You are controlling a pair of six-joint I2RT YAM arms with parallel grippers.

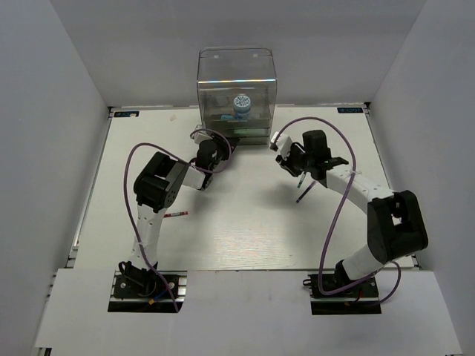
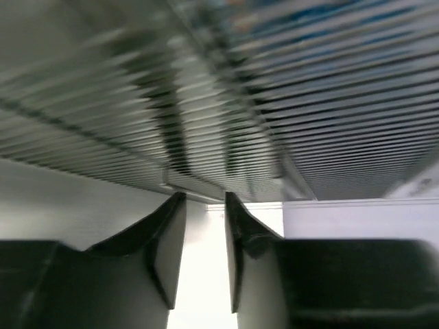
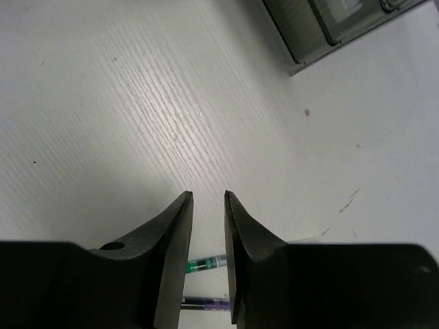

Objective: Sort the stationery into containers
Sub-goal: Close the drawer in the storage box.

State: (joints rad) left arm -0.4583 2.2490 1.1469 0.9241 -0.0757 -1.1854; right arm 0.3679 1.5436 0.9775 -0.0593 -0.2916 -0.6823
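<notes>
The clear smoky drawer unit (image 1: 235,78) stands at the back centre, with the round blue-and-white tub (image 1: 242,105) inside its tall upper box. My left gripper (image 1: 220,150) is right at the drawer fronts; in the left wrist view its gripper (image 2: 204,195) is slightly open and empty under a blurred ribbed drawer surface (image 2: 274,103). My right gripper (image 1: 289,162) hovers to the right of the unit, its jaws (image 3: 208,195) slightly apart and empty. A dark purple pen (image 1: 301,190) lies below it; it also shows in the right wrist view (image 3: 206,302), beside a green-banded pen (image 3: 206,263).
A thin red pen (image 1: 177,213) lies on the table by the left arm's elbow. A corner of the drawer unit (image 3: 329,24) shows at the top right of the right wrist view. White walls enclose the table on three sides.
</notes>
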